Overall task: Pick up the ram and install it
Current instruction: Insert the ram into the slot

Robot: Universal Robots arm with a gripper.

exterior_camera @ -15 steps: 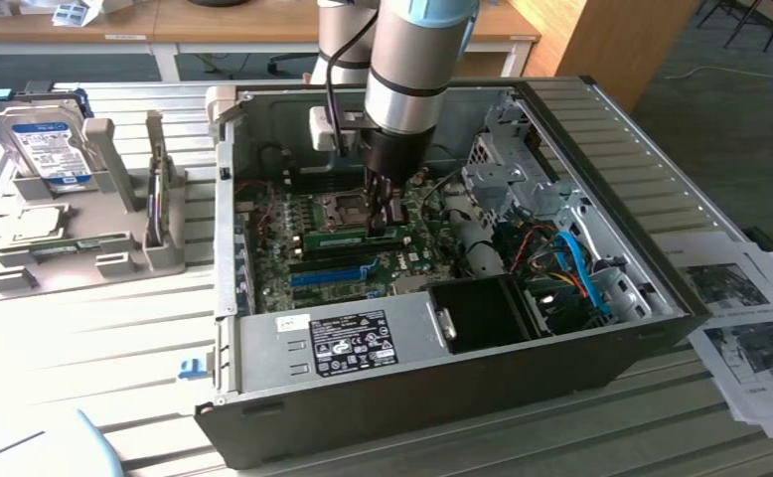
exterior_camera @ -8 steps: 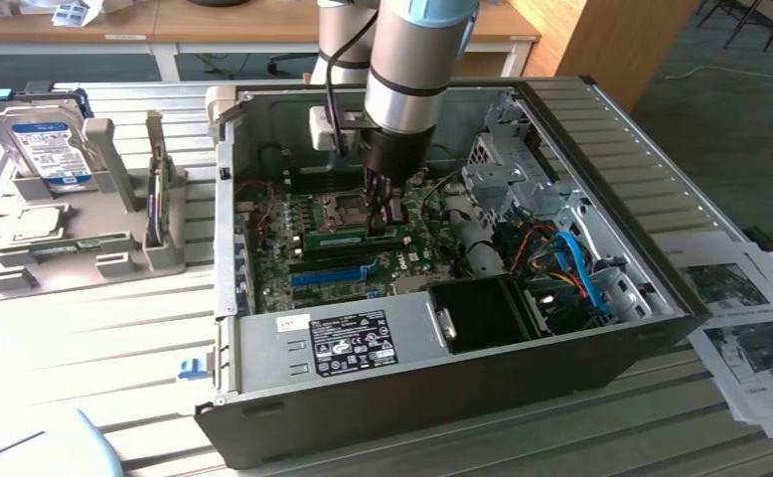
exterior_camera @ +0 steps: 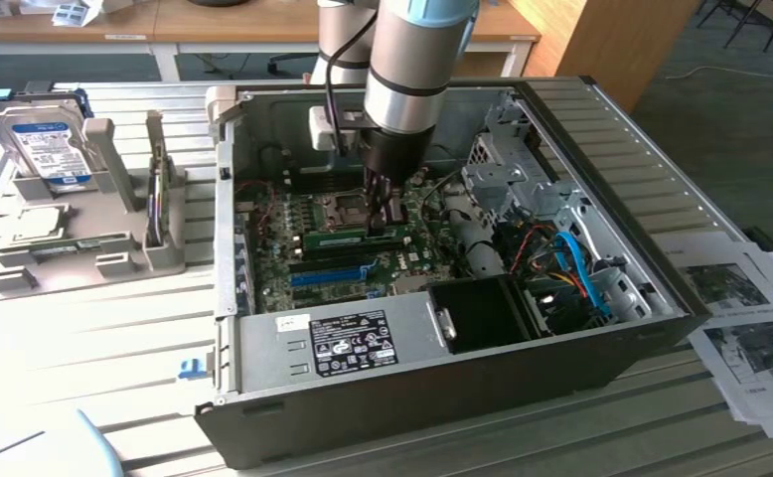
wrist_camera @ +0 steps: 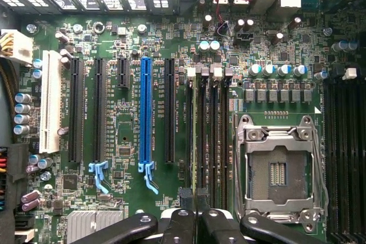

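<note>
No legible txt anywhere. PSU sticker point(exterior_camera: 350, 338): white print + cert marks, too small to read. Hard drive point(exterior_camera: 45, 149) blue label illegible. Mobo point(wrist_camera: 128, 118) silkscreen by slots unreadable.

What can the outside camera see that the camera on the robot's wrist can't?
The outside camera adds the robot arm, the whole computer case, a hard drive standing in a grey rack, and papers. The wrist camera adds a white slot and small round capacitors up close. Both see the green motherboard, the blue slot, the metal chip socket and the jaws shut on the ram.
</note>
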